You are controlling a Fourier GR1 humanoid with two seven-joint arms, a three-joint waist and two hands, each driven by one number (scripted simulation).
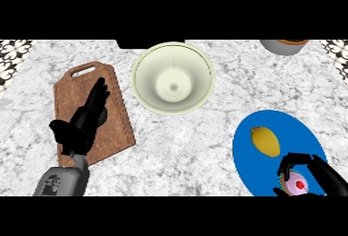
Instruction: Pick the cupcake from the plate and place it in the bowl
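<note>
At the far left edge, a strip of dark patterned tile [14,57] borders the grey marbled surface [183,138]. Next comes a brown wooden cutting board [112,120], lying on the surface with its handle slot at the far end and its length slightly tilted. The left hand [83,122] shows over this board, its grey forearm coming in from the lower edge; the fingers are straight and point up toward the board's handle, the thumb sticks out to the left, and the hand carries nothing. It rests there, released.

Toward the middle, near the far edge, sits the pale cream bowl [173,77], round and deep, just beside the board's right edge but apart from it. Nothing lies inside it.

Further right, near the lower right part of the view, is the blue plate [248,154]. A yellow lemon [266,140] lies on its upper half. Below the lemon, at the plate's lower right, is the cupcake [297,185], pink on top with a red spot in the middle; it is still on the plate, well apart from the bowl. The right hand [325,177] is curled round it, black fingers arching over its far side and the thumb at its near side, so the hand is grasping the cupcake.

At the top right, a grey cup-like vessel [284,46] with an orange-brown rim is cut off by the view's edge, and another strip of patterned tile shows in the corner.
</note>
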